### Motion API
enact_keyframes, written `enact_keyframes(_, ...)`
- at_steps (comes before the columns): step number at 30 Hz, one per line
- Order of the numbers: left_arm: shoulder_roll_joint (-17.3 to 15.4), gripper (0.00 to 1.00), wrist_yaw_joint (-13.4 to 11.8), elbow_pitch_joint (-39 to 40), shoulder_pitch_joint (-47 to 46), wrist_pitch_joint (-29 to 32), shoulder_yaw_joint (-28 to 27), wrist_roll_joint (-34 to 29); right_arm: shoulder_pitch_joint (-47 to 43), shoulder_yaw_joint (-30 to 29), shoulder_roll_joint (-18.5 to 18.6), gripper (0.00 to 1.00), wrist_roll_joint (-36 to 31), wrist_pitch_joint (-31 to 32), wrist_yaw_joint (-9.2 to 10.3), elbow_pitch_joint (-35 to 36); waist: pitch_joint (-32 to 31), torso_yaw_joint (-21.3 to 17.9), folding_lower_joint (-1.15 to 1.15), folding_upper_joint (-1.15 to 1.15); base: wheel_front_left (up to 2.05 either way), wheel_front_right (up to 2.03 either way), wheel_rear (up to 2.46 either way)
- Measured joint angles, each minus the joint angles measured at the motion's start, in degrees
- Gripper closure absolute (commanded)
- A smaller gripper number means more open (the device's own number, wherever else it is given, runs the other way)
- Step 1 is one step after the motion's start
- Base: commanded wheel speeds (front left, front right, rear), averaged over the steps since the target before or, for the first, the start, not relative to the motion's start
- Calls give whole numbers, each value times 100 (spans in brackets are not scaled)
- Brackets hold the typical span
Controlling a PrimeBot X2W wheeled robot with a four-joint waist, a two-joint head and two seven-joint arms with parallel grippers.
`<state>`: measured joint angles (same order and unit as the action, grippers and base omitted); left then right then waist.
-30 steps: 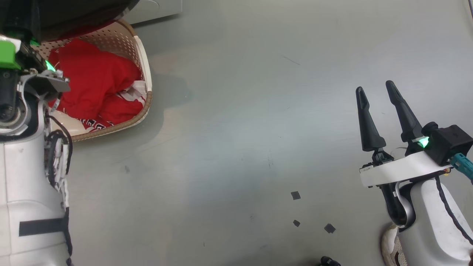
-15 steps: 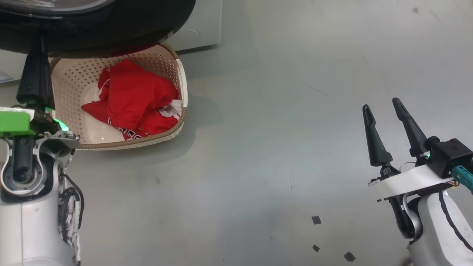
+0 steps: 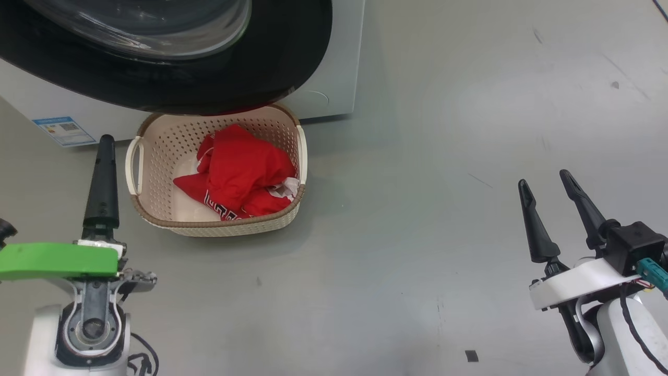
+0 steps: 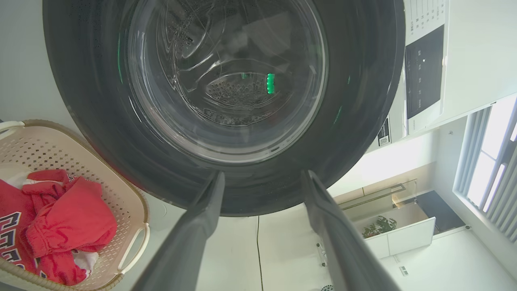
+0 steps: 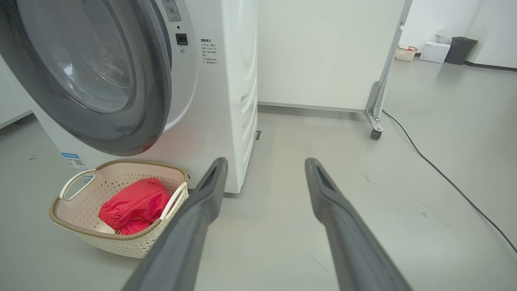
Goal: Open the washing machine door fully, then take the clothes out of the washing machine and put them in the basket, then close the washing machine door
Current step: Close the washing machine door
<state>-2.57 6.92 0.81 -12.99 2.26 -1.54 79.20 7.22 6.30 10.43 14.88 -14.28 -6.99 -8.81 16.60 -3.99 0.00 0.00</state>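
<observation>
Red clothes (image 3: 245, 167) lie in the basket (image 3: 209, 224) near the left hand (image 4: 264, 173).

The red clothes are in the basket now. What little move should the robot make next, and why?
Probably bring the left gripper against the washing machine door to start pushing it shut: the clothes lie in the basket, that gripper is open and empty, and the door stands swung out over the basket.

Smooth grey floor (image 3: 417, 156), faintly scuffed, with a small dark square (image 3: 471, 355) on it; plain white wall (image 5: 323, 48); a black cable (image 5: 444, 173) trails past a caster wheel (image 5: 375, 134); a dark bin (image 5: 460, 50) far off; daylight through a window with blinds (image 4: 488, 161).
</observation>
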Motion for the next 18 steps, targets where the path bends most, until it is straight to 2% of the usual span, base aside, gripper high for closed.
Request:
enact_keyframes(8,-603,0,1,432,380,-756,548,-1904,-164,41,12,0,-94,0,0,-9,-375,271,0,0,0,0,0)
enact_keyframes(15,-877,0,-8,322,860,-1429,784,-3505,-211,68,-3,0,-144,0,1,-14,-651,381,0,0,0,0,0)
enact_keyframes(18,-917,0,-210,240,1065,-1547,929,-4008,-266,70,-7,0,-145,0,5,-18,-762,396,0,0,0,0,0)
